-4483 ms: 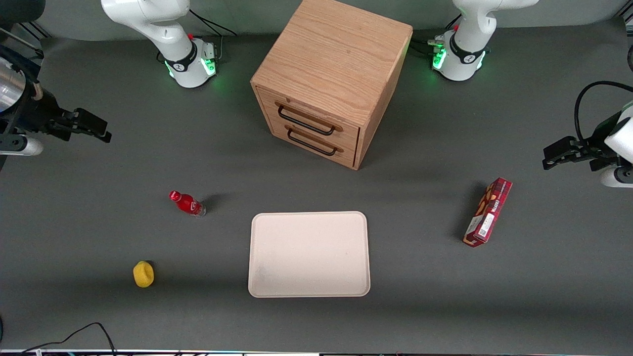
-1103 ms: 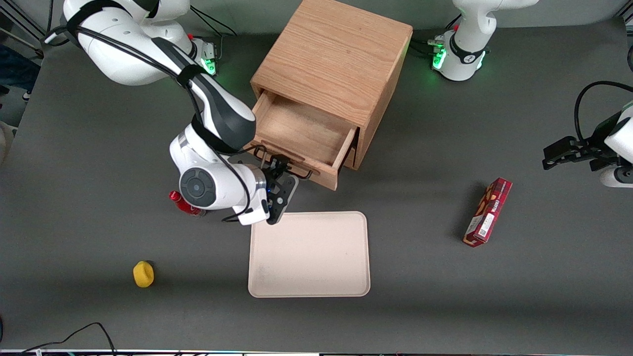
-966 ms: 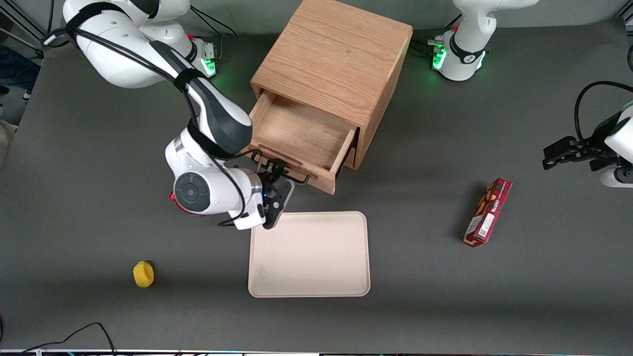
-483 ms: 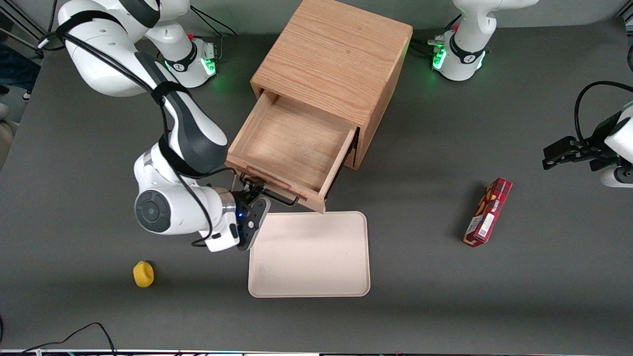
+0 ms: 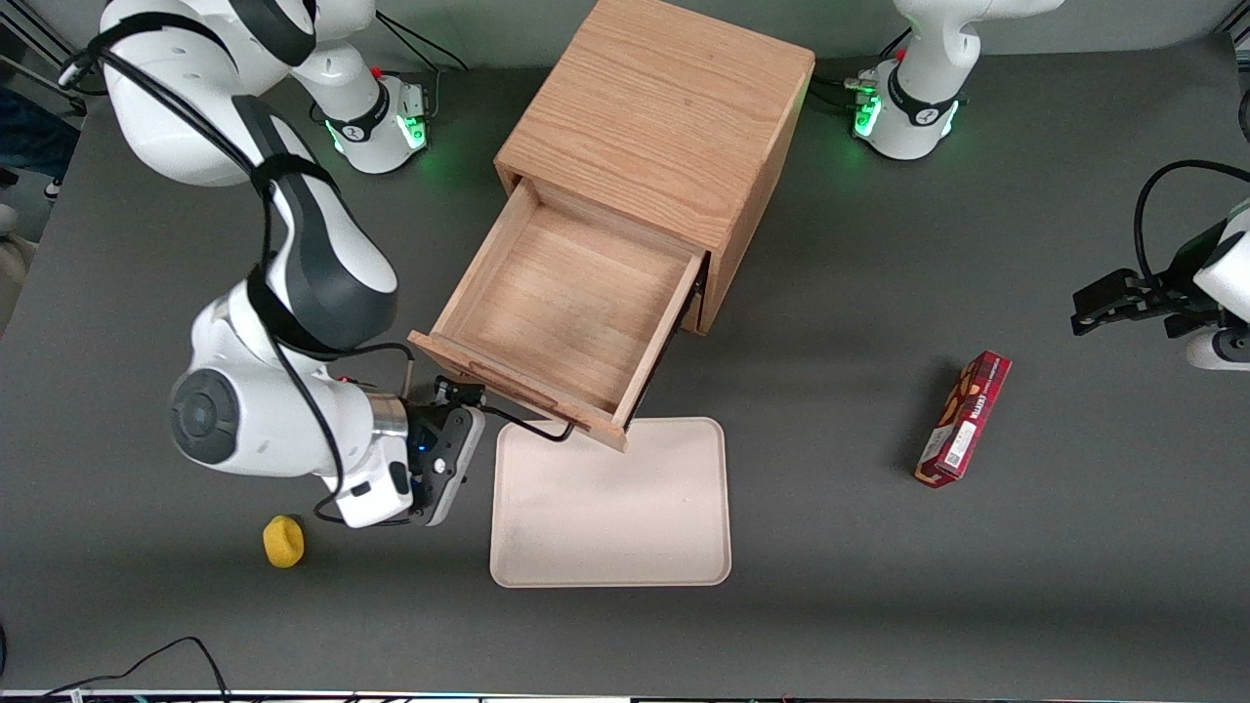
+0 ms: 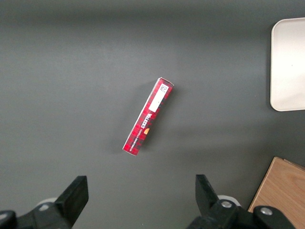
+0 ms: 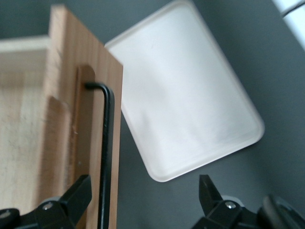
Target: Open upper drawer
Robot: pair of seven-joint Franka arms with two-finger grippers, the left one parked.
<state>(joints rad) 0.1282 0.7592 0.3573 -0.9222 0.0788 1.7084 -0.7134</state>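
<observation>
- Now the upper drawer (image 5: 562, 312) stood pulled far out of the wooden cabinet (image 5: 659, 122), its inside bare, its front edge over the white tray (image 5: 610, 517).
- Its black handle (image 7: 106, 152) faced the gripper (image 5: 457, 391).
- That gripper sat just beside the drawer front, toward the working arm's end of the worktop (image 5: 879, 586), jaws spread apart, gripping nothing.

Right arm reaches out high over the table, elbow bent, wrist turned sideways. Its gripper (image 5: 457, 395) sits at the working arm's end of the upper drawer's (image 5: 557, 312) front panel, just beside the black handle (image 7: 106, 157). Fingers (image 7: 78, 193) spread apart, handle bar between them, not clamped.
</observation>
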